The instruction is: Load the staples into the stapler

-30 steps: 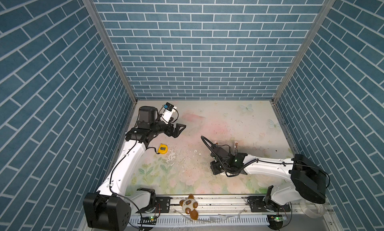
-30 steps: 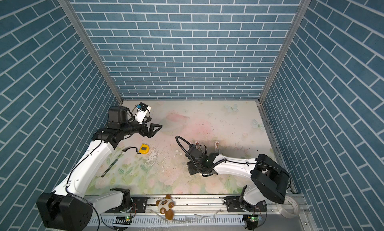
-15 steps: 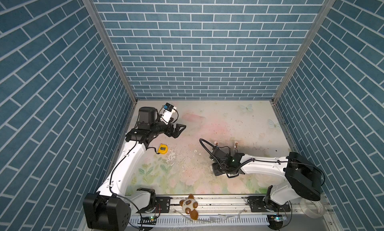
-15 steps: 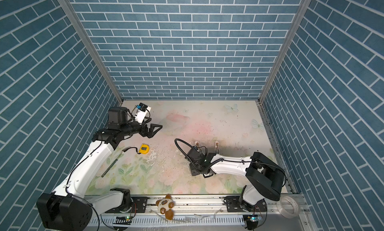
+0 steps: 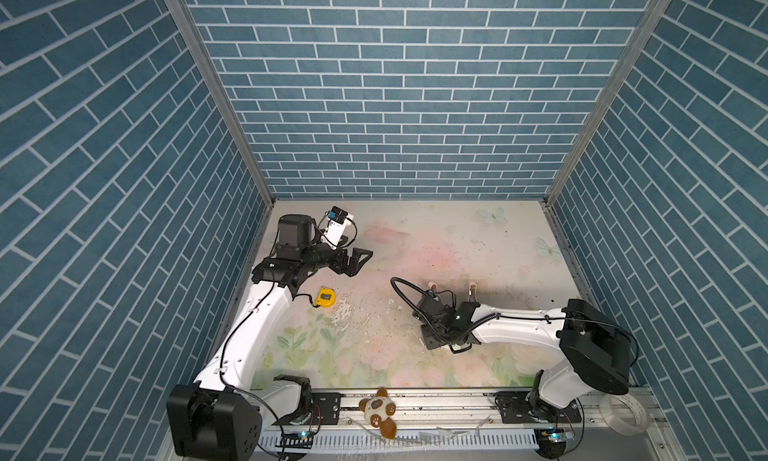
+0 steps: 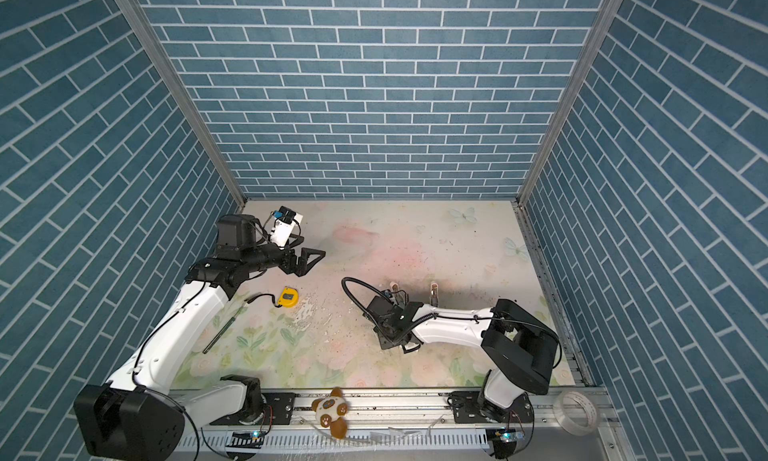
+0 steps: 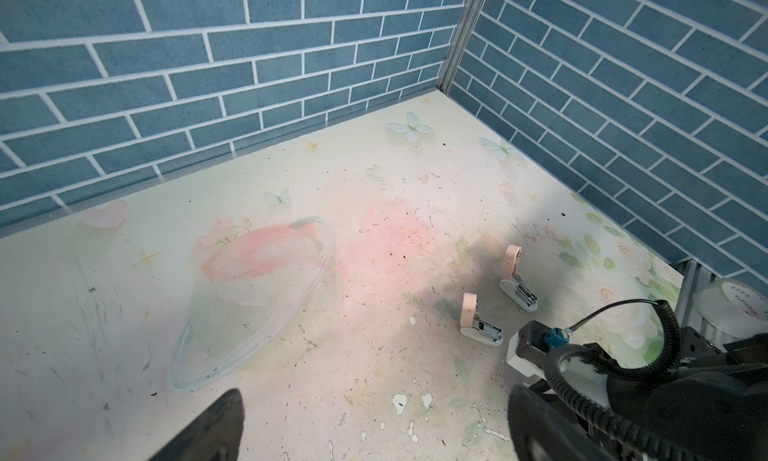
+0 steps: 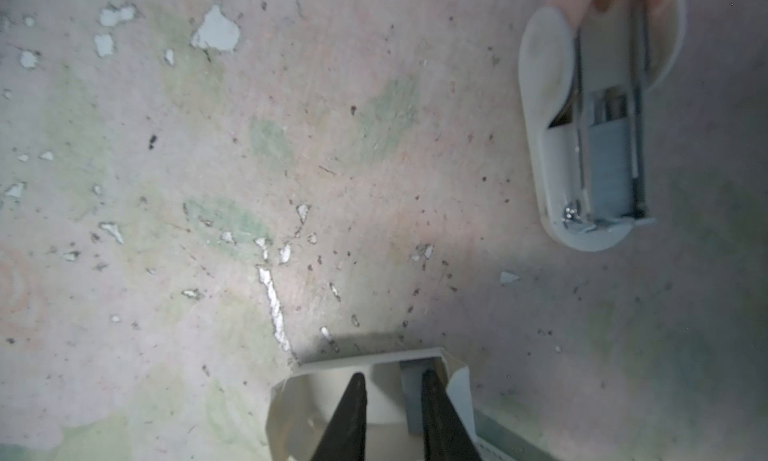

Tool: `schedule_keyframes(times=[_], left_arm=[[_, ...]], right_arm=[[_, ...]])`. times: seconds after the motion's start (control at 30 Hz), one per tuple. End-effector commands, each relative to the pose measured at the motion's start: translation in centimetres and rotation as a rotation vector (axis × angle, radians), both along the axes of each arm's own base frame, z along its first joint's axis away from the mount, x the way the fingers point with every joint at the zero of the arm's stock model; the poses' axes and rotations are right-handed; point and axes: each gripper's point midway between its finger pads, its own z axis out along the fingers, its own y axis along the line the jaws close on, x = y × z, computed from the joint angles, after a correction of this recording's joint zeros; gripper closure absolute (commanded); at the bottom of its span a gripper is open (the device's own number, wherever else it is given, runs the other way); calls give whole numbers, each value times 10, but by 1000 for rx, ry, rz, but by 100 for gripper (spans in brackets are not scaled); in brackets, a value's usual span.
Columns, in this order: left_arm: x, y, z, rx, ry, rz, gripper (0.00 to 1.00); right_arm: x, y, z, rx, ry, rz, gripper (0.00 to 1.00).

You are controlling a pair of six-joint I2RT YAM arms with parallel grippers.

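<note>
Over scuffed floral tabletop [image 5: 457,238], poised with right gripper [image 8: 392,376] jaws slightly apart astride staples [image 8: 409,396] in white tray [image 8: 365,358], seemingly to pinch, beside opened stapler [image 8: 540,147]; with left gripper [image 5: 358,263] clear, jaws wide.

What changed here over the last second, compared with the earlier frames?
The right arm's black elbow joint swung toward the table's middle, while the right hand stayed low in the white tray, fingers parted with the staples between them. Nothing was visibly taken or let go. The open left hand, both staplers and the tape measure stayed put.
</note>
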Motion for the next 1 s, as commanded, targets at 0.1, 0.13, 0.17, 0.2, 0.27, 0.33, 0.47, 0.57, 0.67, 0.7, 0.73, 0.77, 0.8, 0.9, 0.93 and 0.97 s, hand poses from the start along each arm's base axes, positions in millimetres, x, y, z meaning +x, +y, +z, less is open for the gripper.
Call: schedule_keyframes(times=[0.1,0.13,0.17,0.2,0.27,0.33,0.47,0.57,0.67,0.7,0.73,0.77,0.8,0.9,0.93,0.97], left_arm=[[-3,0,2,-16,-7,-4,0],[-2,0,2,-16,-6,-3,1],[-2,0,2,-15,-6,-4,0],[-3,0,1,-16,-4,-3,0],[-3,0,0,-16,-2,-3,0],[-3,0,-1,-17,-1,-3,0],[-3,0,0,-18,-1,-3,0],[-3,0,-1,-19,0,-3,0],[-3,0,-1,-19,1,-3,0],[-3,0,-1,-20,0,-4,1],[-3,0,-1,-19,0,-3,0],[-3,0,-1,-20,0,-4,0],[-3,0,-1,-20,0,-4,0],[-3,-1,-2,-21,4,-5,0],[-3,-1,-2,-21,5,-5,0],[-3,-1,-2,-21,3,-5,0]], right_arm=[[3,-5,1,-65,-27,-8,71],[3,-6,1,-72,-28,-3,71],[3,-5,1,-74,-30,-3,71],[3,-5,1,-76,-31,-1,70],[3,-5,0,-83,-32,3,70],[4,-4,0,-86,-38,6,69],[6,-5,-1,-107,-47,6,68],[6,-5,-1,-120,-51,10,67],[6,-5,-1,-129,-57,12,67],[6,-5,-2,-132,-57,15,67],[6,-6,-2,-138,-59,15,66],[6,-6,-3,-144,-62,15,66],[6,-6,-3,-149,-66,17,65],[6,-8,-6,-163,-67,17,64],[7,-9,-7,-168,-68,16,64],[7,-9,-7,-170,-70,16,64]])
